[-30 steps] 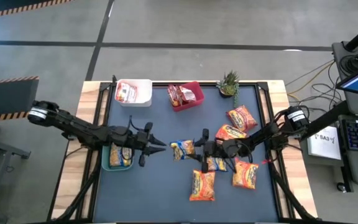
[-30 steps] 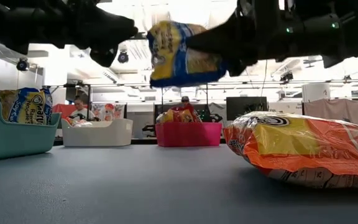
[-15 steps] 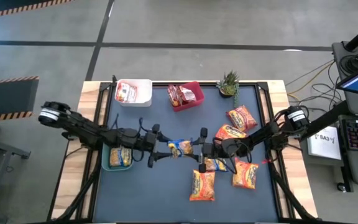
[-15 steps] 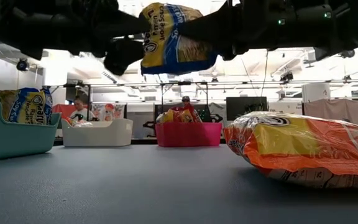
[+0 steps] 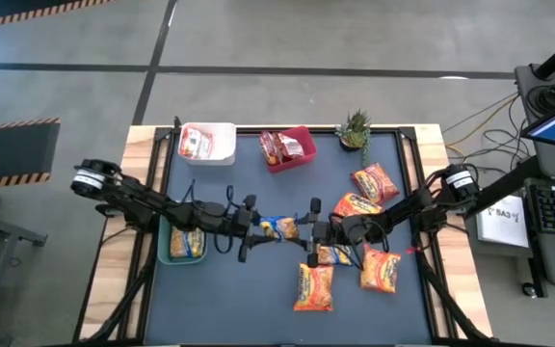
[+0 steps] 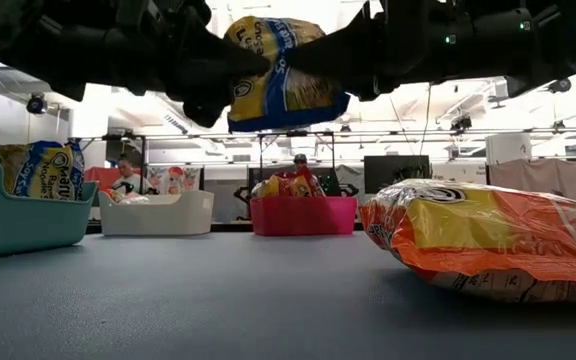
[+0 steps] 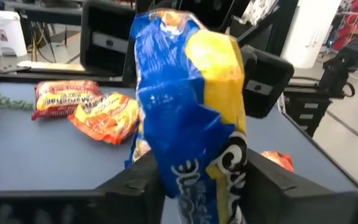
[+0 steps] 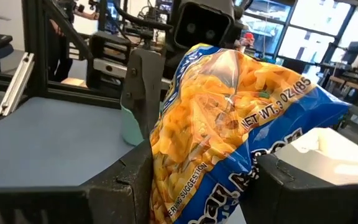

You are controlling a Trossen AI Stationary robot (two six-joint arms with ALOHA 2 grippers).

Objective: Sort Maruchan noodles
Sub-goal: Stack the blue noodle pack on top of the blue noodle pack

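High view: yellow-blue packet [image 5: 280, 228] in mid-air handover above table centre, right gripper [image 5: 308, 234] clamped on one end, left gripper [image 5: 251, 230] closing on the other; next, seemingly, right releases, left carries it to green bin [image 5: 171, 253].

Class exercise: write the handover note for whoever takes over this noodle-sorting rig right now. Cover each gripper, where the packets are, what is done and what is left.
Right gripper holds the yellow-blue packet in the air over mid-table; left gripper is closing around its other end, a handover.
Done: packets lie in the white bin, red bin and green bin.
Left: five loose packets on the mat's right half, plus the held one, likely bound for the green bin.
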